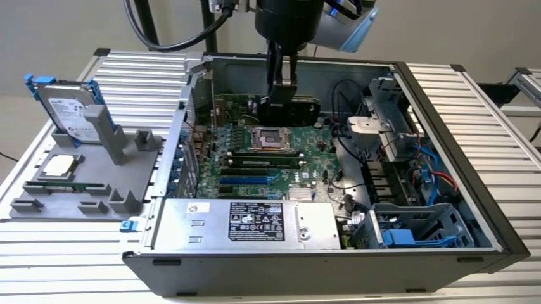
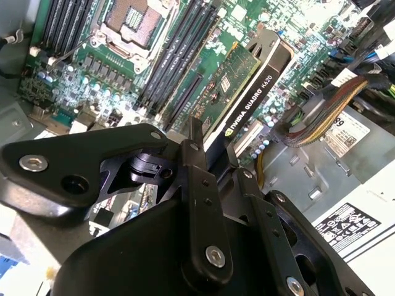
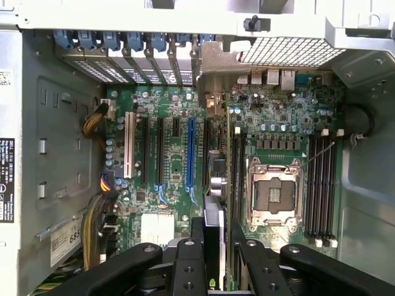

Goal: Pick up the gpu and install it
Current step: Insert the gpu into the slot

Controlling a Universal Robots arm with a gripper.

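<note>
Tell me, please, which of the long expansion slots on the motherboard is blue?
The blue slot, the long one lying between the black slot and the gpu held by the gripper; the white slot lies beyond the black one.

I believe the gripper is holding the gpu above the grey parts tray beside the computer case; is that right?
Not quite. The exterior view shows the gripper holding the gpu above the motherboard inside the open computer case, not above the grey parts tray, which sits beside the case.
</note>
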